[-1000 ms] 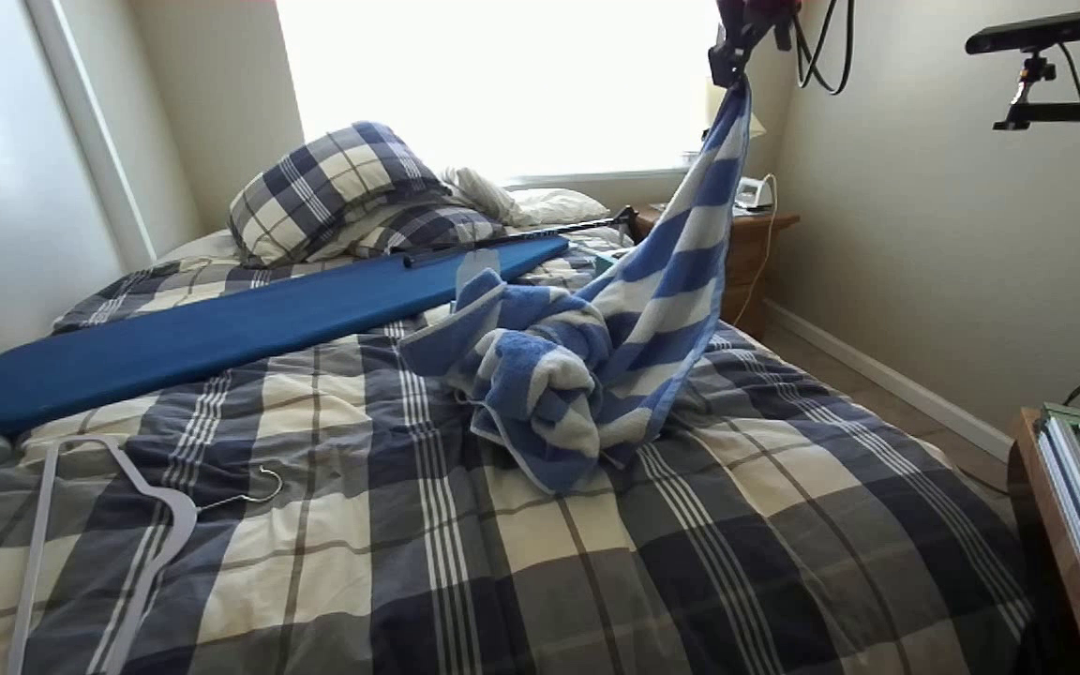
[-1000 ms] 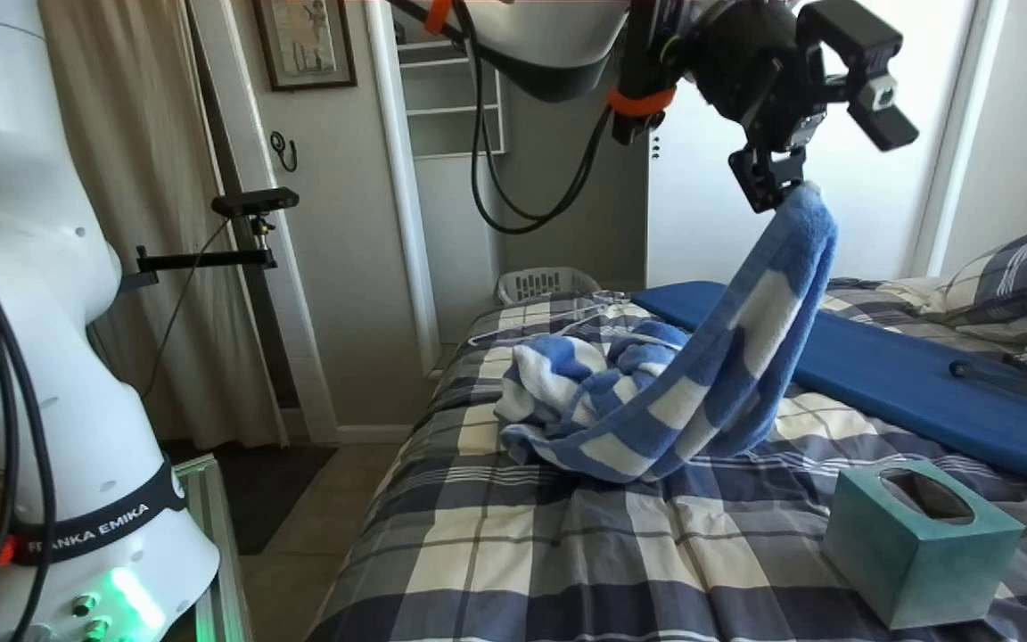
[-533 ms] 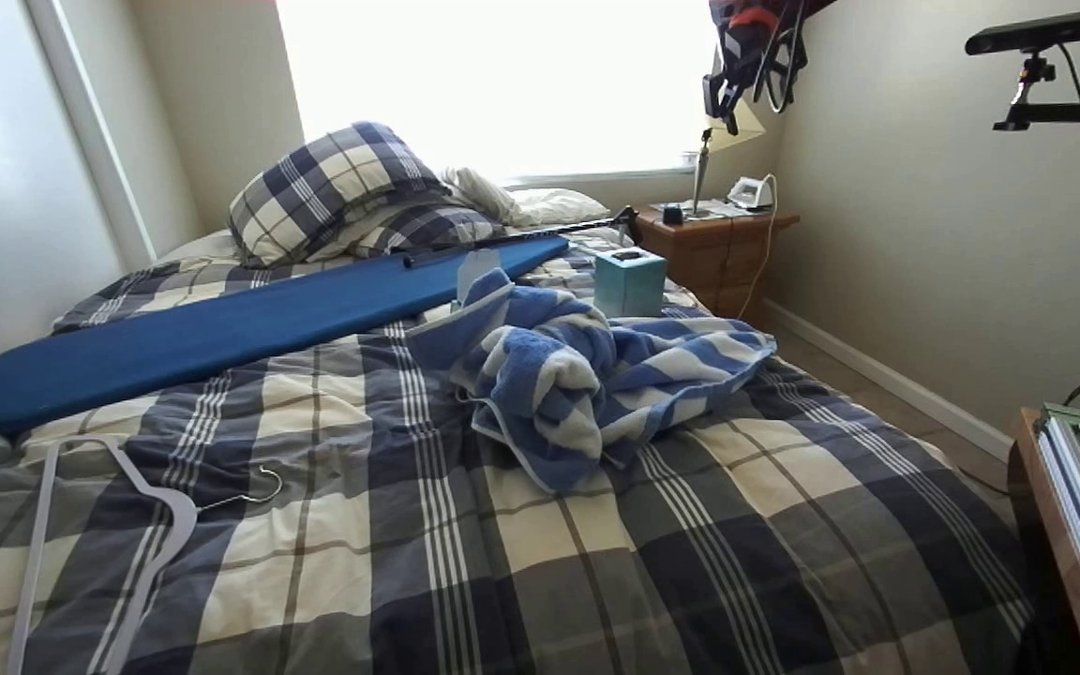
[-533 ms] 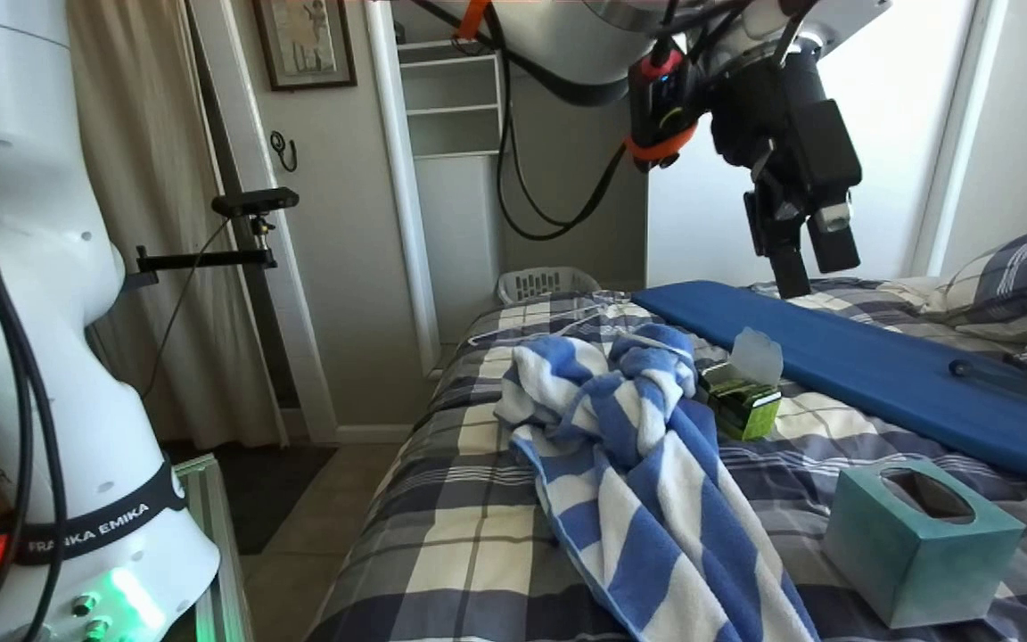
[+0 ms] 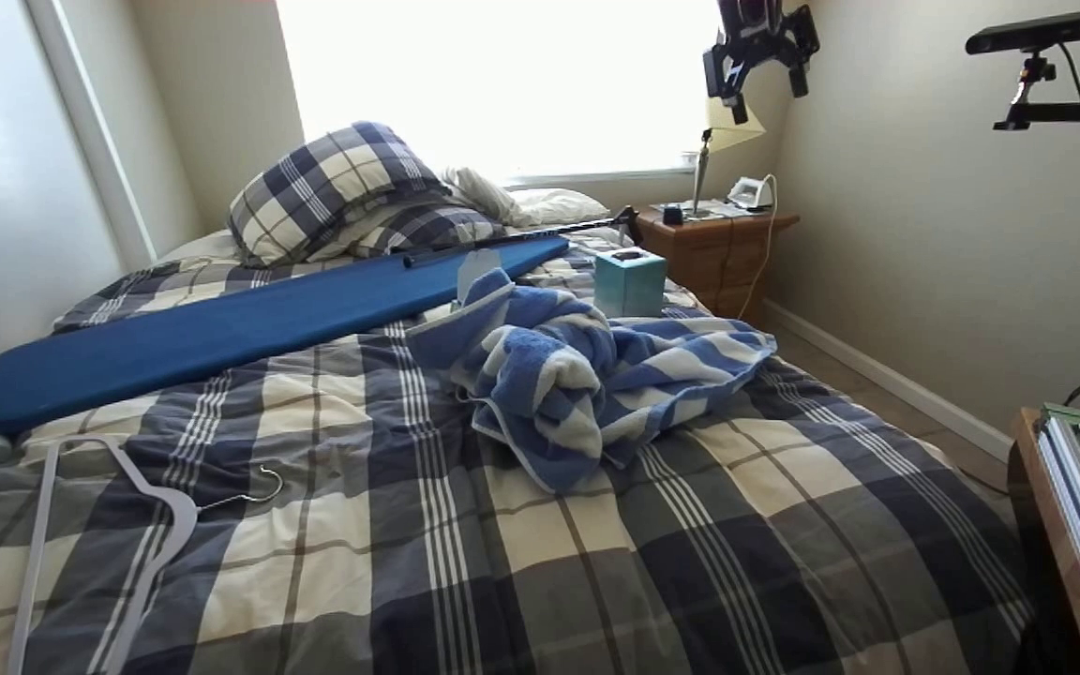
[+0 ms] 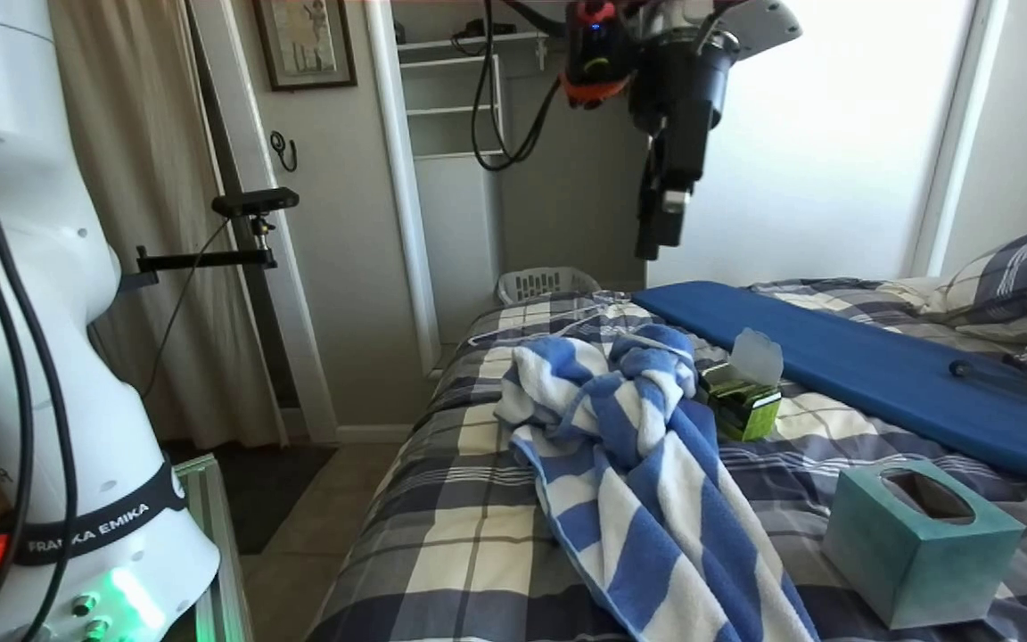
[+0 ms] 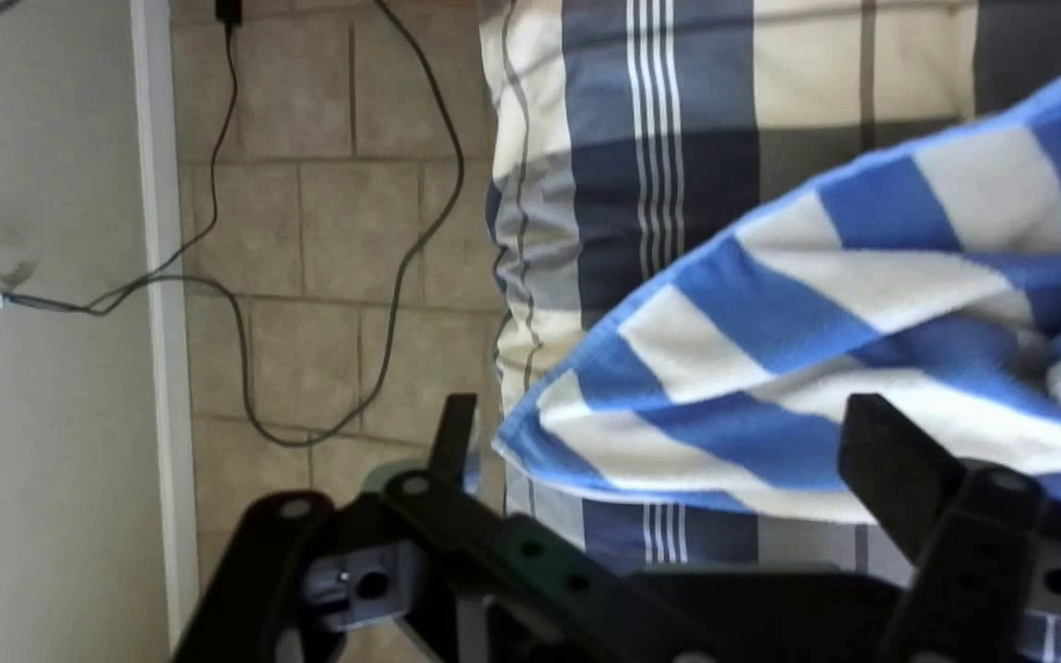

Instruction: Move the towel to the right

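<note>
The blue-and-white striped towel (image 5: 554,375) lies on the plaid bed, one part bunched and one part spread flat. In an exterior view the spread part (image 6: 665,526) runs toward the camera from the bunched part. My gripper (image 5: 770,97) is open and empty, high above the bed. It points down in an exterior view (image 6: 659,245), apart from the towel. In the wrist view the two fingers (image 7: 659,405) stand wide apart, with a towel corner (image 7: 577,437) seen below between them near the bed's edge.
A teal tissue box (image 6: 924,544) and a small green box (image 6: 743,401) stand beside the towel. A blue ironing board (image 5: 249,319) lies across the bed, with a hanger (image 5: 165,525) at front. A nightstand (image 5: 727,248) holds a lamp and an iron.
The gripper let go of the raised towel end, which dropped flat onto the bed toward the tissue box. The gripper has since turned to point more nearly down and shifted away from the pillows.
</note>
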Robot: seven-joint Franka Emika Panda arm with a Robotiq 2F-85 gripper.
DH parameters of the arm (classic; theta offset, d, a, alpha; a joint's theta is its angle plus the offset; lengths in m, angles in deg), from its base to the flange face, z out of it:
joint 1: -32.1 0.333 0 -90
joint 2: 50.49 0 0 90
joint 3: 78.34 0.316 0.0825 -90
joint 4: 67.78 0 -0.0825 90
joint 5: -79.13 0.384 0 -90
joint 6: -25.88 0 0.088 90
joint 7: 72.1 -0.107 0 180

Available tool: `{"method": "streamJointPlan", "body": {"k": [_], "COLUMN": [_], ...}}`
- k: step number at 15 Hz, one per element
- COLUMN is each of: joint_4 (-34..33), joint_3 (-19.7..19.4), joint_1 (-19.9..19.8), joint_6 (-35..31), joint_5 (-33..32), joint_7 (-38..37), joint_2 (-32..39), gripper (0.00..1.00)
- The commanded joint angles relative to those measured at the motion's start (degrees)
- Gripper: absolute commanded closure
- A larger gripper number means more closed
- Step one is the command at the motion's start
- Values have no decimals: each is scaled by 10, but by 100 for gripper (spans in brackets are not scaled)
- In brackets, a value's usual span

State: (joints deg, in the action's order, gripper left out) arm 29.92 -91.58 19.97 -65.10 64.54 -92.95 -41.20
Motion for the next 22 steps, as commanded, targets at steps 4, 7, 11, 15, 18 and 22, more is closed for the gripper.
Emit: {"method": "streamJointPlan", "body": {"k": [4,7,11,15,18,22], "joint_4": [39,-1,-1,34,129,258], "joint_3": [1,1,1,4,2,-10], "joint_1": [-3,-2,-1,-1,-3,-14], "joint_6": [134,151,151,123,90,-22], "joint_5": [39,30,30,64,101,150], "joint_7": [58,32,32,48,22,1], "joint_2": [-105,-67,-56,-66,-93,-134], "gripper": [0,0,0,0,0,0]}}
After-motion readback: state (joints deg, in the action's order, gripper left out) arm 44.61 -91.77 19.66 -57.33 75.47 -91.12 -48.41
